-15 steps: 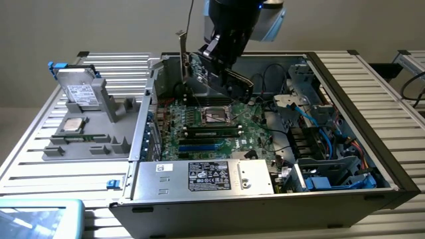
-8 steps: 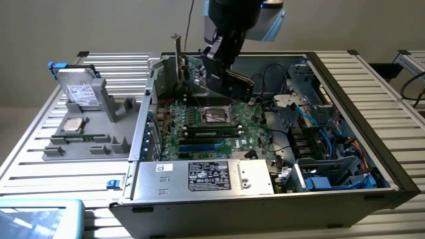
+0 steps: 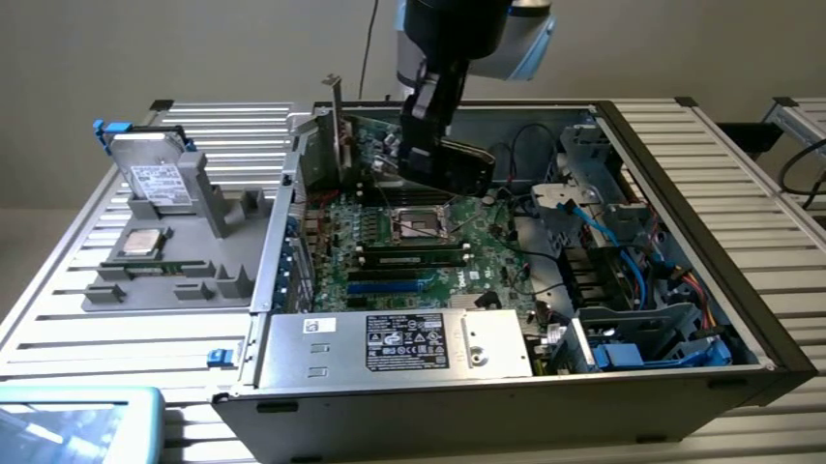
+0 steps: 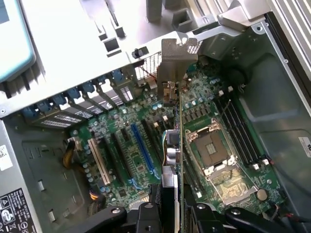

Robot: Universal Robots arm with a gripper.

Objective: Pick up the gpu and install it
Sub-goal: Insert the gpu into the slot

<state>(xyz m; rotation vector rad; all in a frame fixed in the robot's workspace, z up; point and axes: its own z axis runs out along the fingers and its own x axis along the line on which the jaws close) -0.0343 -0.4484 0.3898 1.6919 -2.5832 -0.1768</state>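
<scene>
**Holding the gpu on edge over the motherboard**

You've got the gpu (image 3: 458,162) in the gripper (image 3: 427,145), inside the open computer case (image 3: 722,242). In the exterior view it hangs at about twelve o'clock from the CPU socket (image 3: 420,222). The silver end bracket (image 3: 339,121) leads out toward ten o'clock, up against the rear wall of the case.

From the wrist view, the fingers (image 4: 146,218) are clamped on either side of the card's upper edge. The card runs edge-on away from them, lined up between the blue expansion slot (image 4: 143,150) and the socket. Whether the bottom edge is touching a slot I can't tell; it's hidden behind the card itself.

On handling, I'd judge this a light, stiff piece, but a delicate one. The green board is rigid and won't sag. It won't forgive a twist, though, and small components stand proud of its surface. The cooler block on one face puts the weight off-centre, so the card may want to tip in a narrow pinch.

Your hold near the middle of the top edge looks the sensible place, on bare board and cooler body. It's clear of the gold connector edge, and clear of the bracket, which is thin metal and could bend. The smooth board faces could slip if the card drags.
</scene>
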